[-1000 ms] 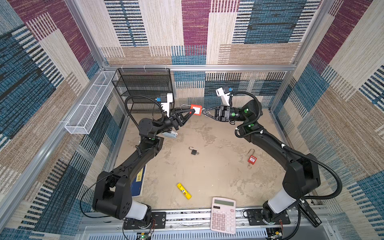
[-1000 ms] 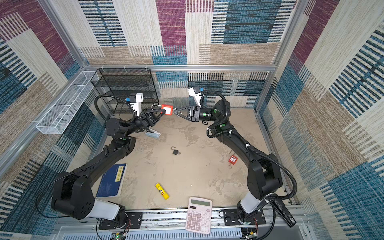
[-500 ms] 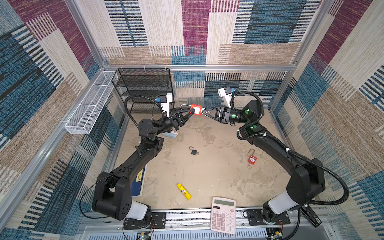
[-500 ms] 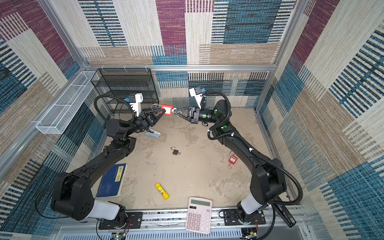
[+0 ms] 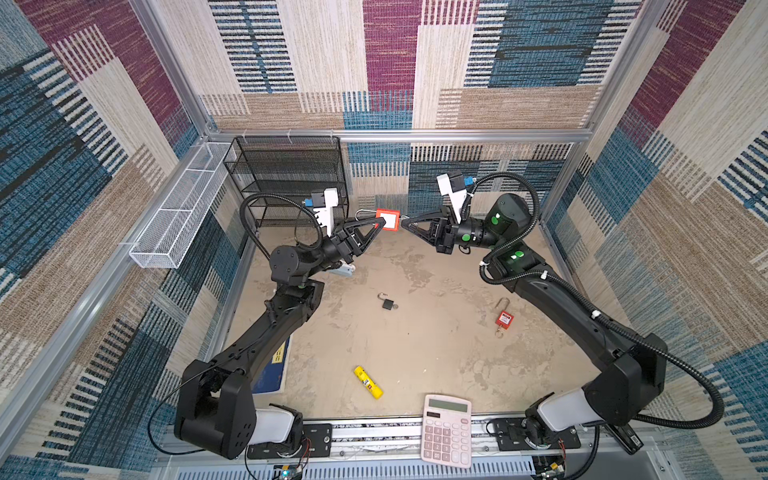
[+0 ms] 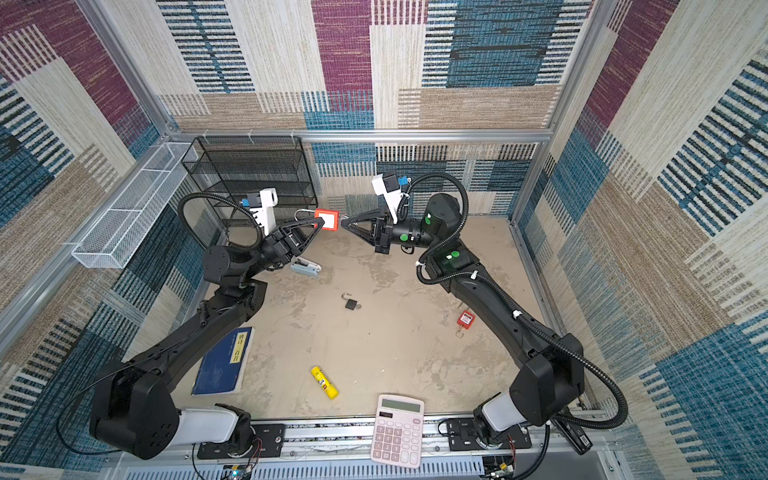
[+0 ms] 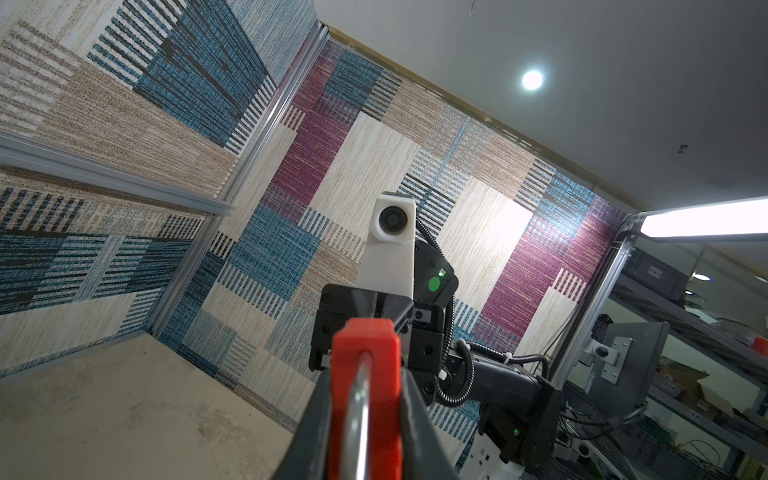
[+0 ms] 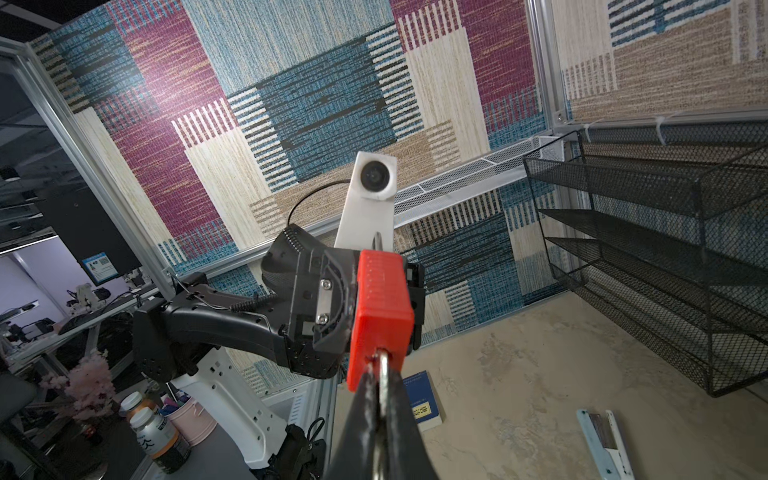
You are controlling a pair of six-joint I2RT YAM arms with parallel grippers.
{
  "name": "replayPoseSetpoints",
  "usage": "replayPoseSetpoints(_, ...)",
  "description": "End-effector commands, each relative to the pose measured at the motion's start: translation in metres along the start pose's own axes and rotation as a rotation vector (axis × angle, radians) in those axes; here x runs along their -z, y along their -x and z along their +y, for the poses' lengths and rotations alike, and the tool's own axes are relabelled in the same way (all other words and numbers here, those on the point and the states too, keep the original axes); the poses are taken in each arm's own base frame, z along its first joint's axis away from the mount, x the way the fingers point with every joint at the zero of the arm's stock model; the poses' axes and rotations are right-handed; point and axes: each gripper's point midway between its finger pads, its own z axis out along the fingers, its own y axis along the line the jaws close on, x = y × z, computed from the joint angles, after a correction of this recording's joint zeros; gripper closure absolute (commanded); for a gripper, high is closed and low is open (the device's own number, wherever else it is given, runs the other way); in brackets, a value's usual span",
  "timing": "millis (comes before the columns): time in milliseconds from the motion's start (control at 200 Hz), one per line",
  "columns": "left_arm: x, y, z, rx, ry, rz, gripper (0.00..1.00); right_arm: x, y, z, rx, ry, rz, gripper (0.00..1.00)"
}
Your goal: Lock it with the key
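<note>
Left gripper pinches the red plastic-bodied padlock with a white label, clamping the body between both fingers. It holds the padlock in mid-air, well above the sandy tabletop. This grip serves as a vice: it fixes the body so that torque on the key has something to react against.

Directly opposite, tip to tip, the right gripper is pressed together on the flat metal key. The key's blade enters the end face of the padlock nearest that gripper.

The padlock's long axis runs roughly level, along the line joining the two grippers. Its silver steel shackle points back over the left gripper's fingers, away from the right gripper. The keyway faces the right gripper. Whether the shackle is fully seated cannot be told. Judged step: turning the key.

Below both grippers and well apart from them, a small black padlock and a small red padlock lie on the tabletop. A yellow glue stick and a pink calculator lie nearer the arm bases.
</note>
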Motion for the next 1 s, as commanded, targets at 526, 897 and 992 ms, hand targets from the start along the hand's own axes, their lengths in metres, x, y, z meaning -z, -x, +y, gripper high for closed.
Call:
replayPoseSetpoints(526,0.016,0.011,0.029,0.012,0.097,-0.005,1.00,0.016,0.017,0.007,0.030,0.008,-0.021,1.00)
replayPoseSetpoints(897,0.041,-0.034,0.048,0.117,0.136,0.311,1.00,0.046,0.017,-0.013,0.047,-0.099,-0.026,1.00)
replayPoseSetpoints(992,0.064,-0.069,0.066,0.120,0.299,0.462,1.00,0.057,0.015,-0.026,0.050,-0.159,-0.022,1.00)
